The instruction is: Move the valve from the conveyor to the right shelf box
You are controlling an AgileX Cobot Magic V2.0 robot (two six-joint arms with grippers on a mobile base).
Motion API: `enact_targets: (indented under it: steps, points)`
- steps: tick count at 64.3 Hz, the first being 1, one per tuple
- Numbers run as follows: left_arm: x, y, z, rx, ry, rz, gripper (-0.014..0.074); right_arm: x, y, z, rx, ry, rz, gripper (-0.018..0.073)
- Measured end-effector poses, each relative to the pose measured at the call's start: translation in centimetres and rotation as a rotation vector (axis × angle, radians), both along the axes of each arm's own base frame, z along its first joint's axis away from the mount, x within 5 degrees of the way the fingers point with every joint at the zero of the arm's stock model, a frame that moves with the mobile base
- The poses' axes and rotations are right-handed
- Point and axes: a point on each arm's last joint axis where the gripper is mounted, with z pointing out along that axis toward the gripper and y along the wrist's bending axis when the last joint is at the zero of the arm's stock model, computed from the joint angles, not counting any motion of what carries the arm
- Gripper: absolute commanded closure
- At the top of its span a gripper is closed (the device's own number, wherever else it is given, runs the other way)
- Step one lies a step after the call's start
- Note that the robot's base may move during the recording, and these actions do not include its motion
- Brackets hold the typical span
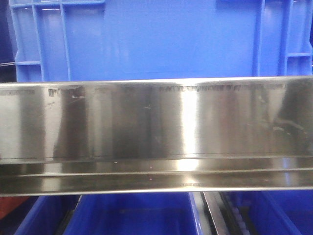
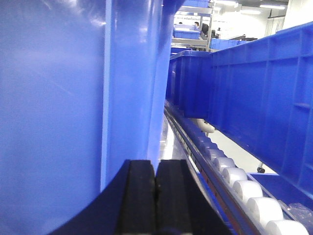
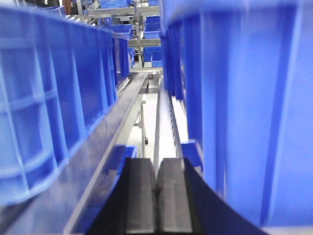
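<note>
Neither the valve nor the conveyor shows in any view. My left gripper (image 2: 156, 169) is shut, its black pads pressed together with nothing between them, close beside a tall blue box wall (image 2: 54, 98). My right gripper (image 3: 156, 169) is shut too and holds nothing, with a blue box (image 3: 244, 98) close on its right and a row of blue boxes (image 3: 54, 93) on its left. In the front view a blue box (image 1: 161, 39) stands on the shelf right behind a shiny steel shelf rail (image 1: 156, 132).
White rollers (image 2: 247, 188) of a shelf track run under the blue boxes (image 2: 264, 93) on the right of the left wrist view. A steel ledge (image 3: 88, 166) runs along the boxes in the right wrist view. More blue boxes (image 1: 132, 215) sit under the steel rail.
</note>
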Motion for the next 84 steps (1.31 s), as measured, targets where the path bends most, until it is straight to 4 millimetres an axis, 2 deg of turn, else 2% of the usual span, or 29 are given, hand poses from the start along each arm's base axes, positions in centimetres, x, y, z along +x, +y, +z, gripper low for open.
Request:
enact_targets:
  steps: [11, 84]
  points:
    - [0.0, 0.0, 0.0, 0.000, 0.000, 0.000, 0.0708, 0.4, -0.1, -2.6, 0.026, 0.004, -0.016, 0.0722]
    - [0.0, 0.0, -0.1, 0.000, 0.002, 0.000, 0.0708, 0.5, -0.2, -2.6, -0.009, -0.038, -0.027, 0.0722]
